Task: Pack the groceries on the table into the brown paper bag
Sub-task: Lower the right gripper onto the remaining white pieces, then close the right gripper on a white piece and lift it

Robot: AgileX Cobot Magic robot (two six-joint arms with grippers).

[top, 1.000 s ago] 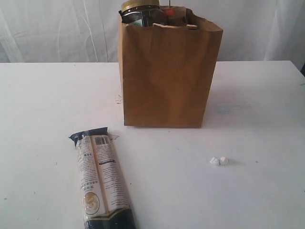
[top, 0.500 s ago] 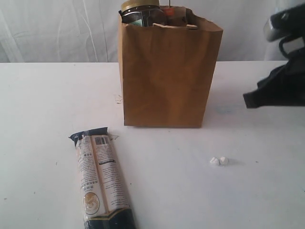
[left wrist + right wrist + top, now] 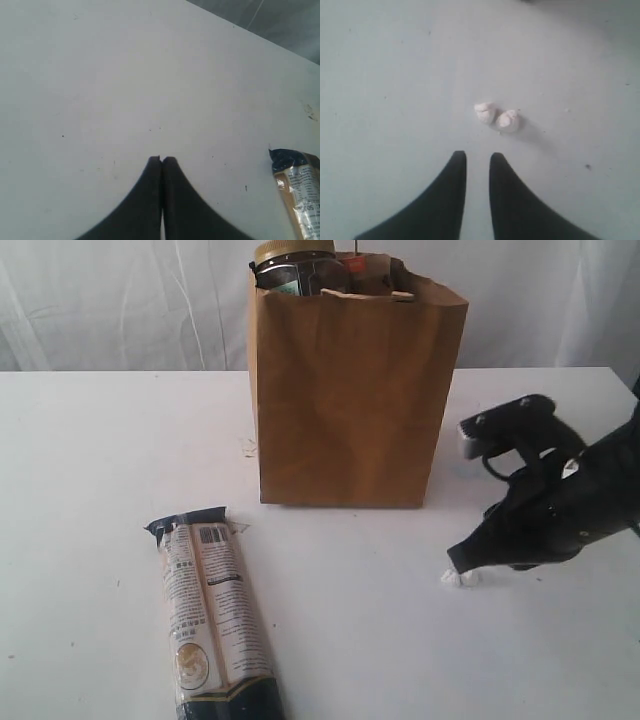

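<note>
- My left gripper has its 2 black fingers pressed tight together. It holds nothing and hangs over the flat white table.
- My right gripper has its 2 black fingers parted by a thin gap, with nothing between them.
- Its tips are well above 2 small white crumpled lumps on the table. They do not touch.
- The long cream-black packet lies flat on the table, well apart from the right gripper.
- The tall brown paper bag stands upright behind it. A yellow-lidded clear jar pokes out of its top.
</note>
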